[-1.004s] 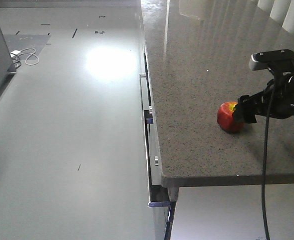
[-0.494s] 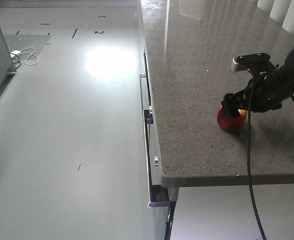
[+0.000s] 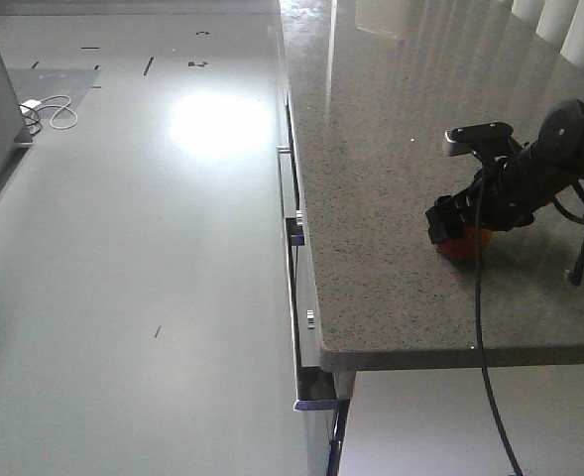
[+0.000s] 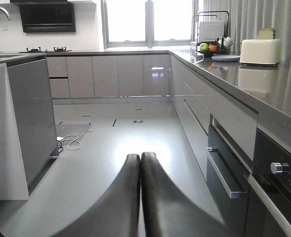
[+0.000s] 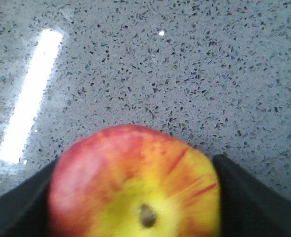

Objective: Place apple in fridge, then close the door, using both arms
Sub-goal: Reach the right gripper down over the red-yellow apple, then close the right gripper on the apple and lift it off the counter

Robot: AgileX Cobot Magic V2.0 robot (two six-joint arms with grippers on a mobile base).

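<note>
Right wrist-mounted view puts the apple [image 5: 135, 182] squarely between the two black fingers [image 5: 256, 200] of the right claw [image 3: 460, 226], one finger at each flank and the fruit deep toward the palm; the jaws stand spread to the apple's width and look to touch both sides, but I cannot tell whether they press or merely flank it; the apple rests on the speckled counter [image 3: 391, 149], which lies under and beyond the fingertips; the front view shows the claw slanting down over the fruit, with only a red sliver showing beneath it; the left claw [image 4: 140, 165] has its fingers pressed together on nothing and hangs out over the floor, well apart from the apple; neither fridge nor door can be made out in any view; I judge the step in hand to be the grasp, the very start of the task; next the right claw should need a firm pinch and a straight lift off the counter before any carry; the apple's stem hollow faces back toward the palm, so its stem-to-base axis runs along the claw's reach; being nearly round, it has no real long axis
</note>
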